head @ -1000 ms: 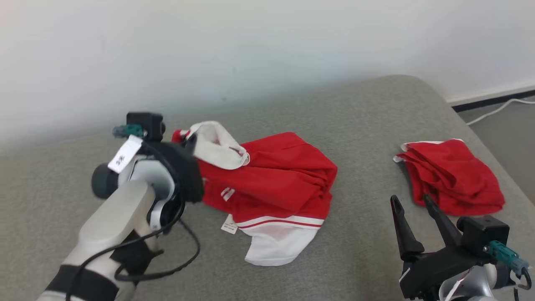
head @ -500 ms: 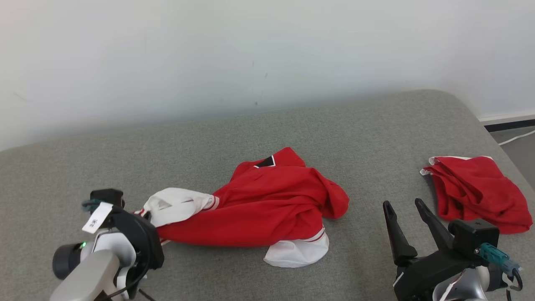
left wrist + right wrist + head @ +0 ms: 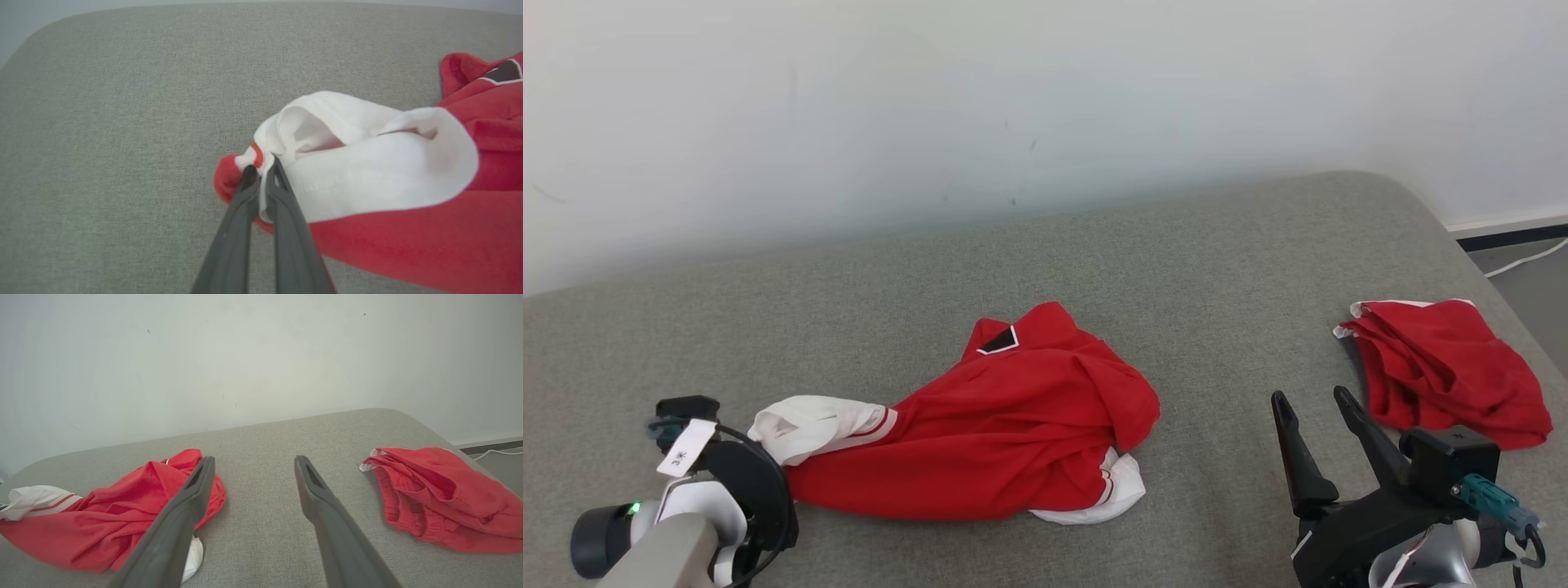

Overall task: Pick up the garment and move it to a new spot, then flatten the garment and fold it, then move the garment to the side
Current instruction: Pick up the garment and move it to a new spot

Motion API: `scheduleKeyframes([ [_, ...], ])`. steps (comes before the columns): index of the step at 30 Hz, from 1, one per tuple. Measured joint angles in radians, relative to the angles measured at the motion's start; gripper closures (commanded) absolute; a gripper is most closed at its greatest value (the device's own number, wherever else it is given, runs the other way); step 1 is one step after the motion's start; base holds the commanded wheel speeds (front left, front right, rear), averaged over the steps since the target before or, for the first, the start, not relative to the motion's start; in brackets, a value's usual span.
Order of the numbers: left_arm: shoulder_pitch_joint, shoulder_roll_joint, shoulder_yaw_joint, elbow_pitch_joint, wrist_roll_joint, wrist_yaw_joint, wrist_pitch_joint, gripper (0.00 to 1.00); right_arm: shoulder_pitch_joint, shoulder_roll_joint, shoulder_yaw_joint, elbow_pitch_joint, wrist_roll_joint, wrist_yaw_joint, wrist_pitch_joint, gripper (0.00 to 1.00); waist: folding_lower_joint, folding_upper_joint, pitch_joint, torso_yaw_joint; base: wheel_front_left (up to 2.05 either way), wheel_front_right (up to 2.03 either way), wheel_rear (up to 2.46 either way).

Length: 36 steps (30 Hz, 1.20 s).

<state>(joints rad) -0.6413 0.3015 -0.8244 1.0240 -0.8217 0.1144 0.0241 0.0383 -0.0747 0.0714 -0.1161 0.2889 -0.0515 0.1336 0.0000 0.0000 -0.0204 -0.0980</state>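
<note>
The garment (image 3: 1005, 433) is a red shirt with white, red-striped sleeves, lying stretched leftward on the grey padded surface (image 3: 1217, 261). One white sleeve (image 3: 809, 425) reaches to my left wrist (image 3: 727, 490) at the lower left. In the left wrist view my left gripper (image 3: 261, 173) is shut on the rim of that white sleeve (image 3: 367, 163), low over the surface. My right gripper (image 3: 1310, 397) stands open at the lower right with nothing between its fingers. The right wrist view has the garment (image 3: 106, 522) to the left of that open gripper (image 3: 254, 459).
A second red cloth (image 3: 1445, 376) lies crumpled near the surface's right edge, just right of my right gripper, also (image 3: 441, 498). A pale wall runs along the far side. Past the right edge, a white cable (image 3: 1527, 255) lies on the floor.
The head camera has shifted. My left gripper has come down and toward the near left, dragging the sleeve, and the garment is drawn out leftward. The right gripper has held still.
</note>
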Motion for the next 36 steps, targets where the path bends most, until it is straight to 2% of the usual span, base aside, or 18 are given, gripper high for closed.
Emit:
scheduleKeyframes([
  [1,0.000,-0.002,0.000,0.001,0.000,0.000,-0.003,1.00,0.000,0.000,0.000,-0.001,0.000,0.000,0.000,0.00,0.0000,0.0000,0.001,-0.001,0.00,0.00,0.00],
  [2,0.000,-0.007,0.001,0.002,0.000,0.001,-0.007,0.64,0.000,0.000,0.000,-0.003,0.000,-0.001,0.000,0.00,0.0000,0.0000,0.002,-0.001,0.00,0.00,0.00],
  [3,0.000,-0.010,0.002,0.004,0.000,0.001,-0.007,0.16,0.000,0.000,0.000,-0.003,0.000,-0.001,0.000,0.00,0.0000,0.0000,0.002,-0.001,0.00,0.00,0.00],
  [4,0.000,-0.013,0.002,0.005,0.000,0.001,-0.011,0.00,0.000,0.000,0.000,-0.003,0.000,-0.001,0.001,0.00,0.0000,0.0000,0.003,-0.001,0.00,0.00,0.00],
  [11,-0.002,-0.017,0.015,0.025,0.002,0.008,-0.031,0.00,0.000,0.000,-0.001,-0.003,0.000,-0.001,0.007,0.00,0.0000,0.0000,0.004,0.006,0.00,0.00,0.00],
  [16,-0.003,-0.018,0.033,0.014,0.003,0.009,-0.084,0.00,0.000,0.000,-0.013,0.000,0.000,-0.003,0.006,0.00,0.0000,0.0000,0.001,0.015,0.00,0.00,0.00],
  [23,0.001,-0.032,0.075,-0.033,0.002,0.009,-0.184,0.00,0.000,-0.001,-0.012,0.020,0.002,-0.006,0.006,0.00,0.0000,0.0000,-0.018,0.040,0.00,0.00,0.00],
  [27,0.018,-0.033,0.099,-0.068,0.003,0.010,-0.248,0.00,-0.011,-0.001,0.002,0.044,0.004,0.008,-0.003,0.00,0.0000,0.0000,-0.034,0.052,0.00,0.00,0.00],
  [36,0.120,-0.046,0.110,-0.186,0.033,0.010,-0.271,0.00,-0.028,-0.010,-0.006,0.100,0.009,0.017,-0.021,0.00,0.0000,0.0000,-0.068,0.075,0.00,0.00,0.00],
])
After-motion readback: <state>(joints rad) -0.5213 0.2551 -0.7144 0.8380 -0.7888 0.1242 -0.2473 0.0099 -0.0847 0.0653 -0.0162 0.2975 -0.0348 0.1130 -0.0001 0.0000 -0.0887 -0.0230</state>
